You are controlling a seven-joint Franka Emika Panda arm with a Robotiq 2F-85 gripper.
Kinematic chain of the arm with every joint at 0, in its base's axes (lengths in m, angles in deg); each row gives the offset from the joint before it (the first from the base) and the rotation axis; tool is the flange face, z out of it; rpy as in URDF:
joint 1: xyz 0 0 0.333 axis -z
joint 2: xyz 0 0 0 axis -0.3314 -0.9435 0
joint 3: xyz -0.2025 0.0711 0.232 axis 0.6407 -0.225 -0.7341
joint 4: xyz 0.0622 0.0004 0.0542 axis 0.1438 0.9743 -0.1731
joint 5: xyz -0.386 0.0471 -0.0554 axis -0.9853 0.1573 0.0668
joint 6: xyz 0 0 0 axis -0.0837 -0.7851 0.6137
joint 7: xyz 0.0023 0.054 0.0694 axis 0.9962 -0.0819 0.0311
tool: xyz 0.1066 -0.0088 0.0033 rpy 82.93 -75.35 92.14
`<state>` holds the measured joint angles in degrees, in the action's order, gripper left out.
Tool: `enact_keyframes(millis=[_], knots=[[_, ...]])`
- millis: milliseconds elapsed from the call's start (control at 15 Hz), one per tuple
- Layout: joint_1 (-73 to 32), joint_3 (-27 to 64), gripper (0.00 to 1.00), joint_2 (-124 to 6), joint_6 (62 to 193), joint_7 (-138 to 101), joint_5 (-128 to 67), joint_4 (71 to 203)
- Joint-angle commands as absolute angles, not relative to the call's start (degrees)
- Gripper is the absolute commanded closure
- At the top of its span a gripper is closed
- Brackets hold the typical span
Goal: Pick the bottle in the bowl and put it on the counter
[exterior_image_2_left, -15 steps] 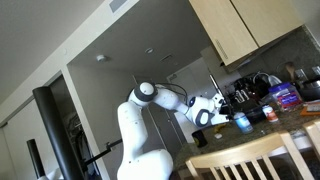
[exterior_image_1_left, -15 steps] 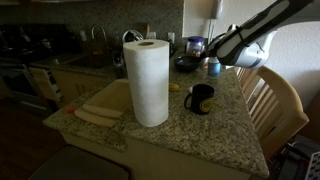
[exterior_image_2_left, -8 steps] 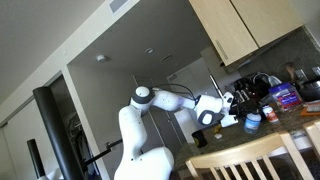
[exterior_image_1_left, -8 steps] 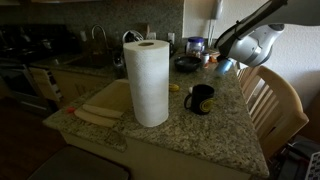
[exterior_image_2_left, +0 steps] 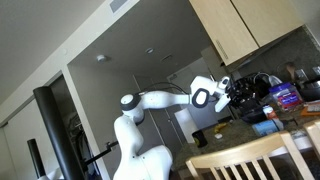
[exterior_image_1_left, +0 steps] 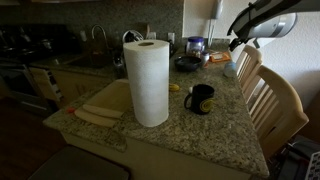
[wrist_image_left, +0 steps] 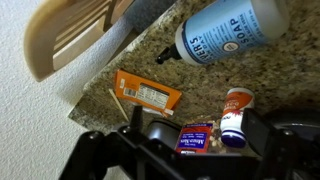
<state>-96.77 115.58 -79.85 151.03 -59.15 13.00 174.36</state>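
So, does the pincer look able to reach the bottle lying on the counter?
Probably yes. The bottle lies on bare counter with nothing over it, and the pincer hangs above, open and empty.

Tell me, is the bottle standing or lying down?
Lying on its side. The wrist view shows the bottle at full length on the counter, cap pointing sideways.

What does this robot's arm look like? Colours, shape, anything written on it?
The arm is glossy white, built of rounded, tube-like segments with dark round caps at the joints. The gripper at its end is black. Any markings are too small to read.
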Motion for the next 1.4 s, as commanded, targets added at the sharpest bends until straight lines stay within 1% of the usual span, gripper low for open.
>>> enact_keyframes(millis=[0,133,267,333,467,1333], knots=[[-109.0,131.2,0.00,-76.3,138.2,-55.0,-2.7,171.3],[-117.2,140.7,0.00,-73.8,129.3,-57.8,-6.7,167.6],[-121.5,146.6,0.00,-75.4,120.6,-58.9,-6.4,163.4],[-119.0,143.1,0.00,-75.9,127.0,-56.2,-6.7,166.8],[-121.4,146.7,0.00,-76.3,122.1,-57.8,-5.8,164.0],[-121.6,146.7,0.00,-75.7,121.3,-57.9,-5.7,163.5]])
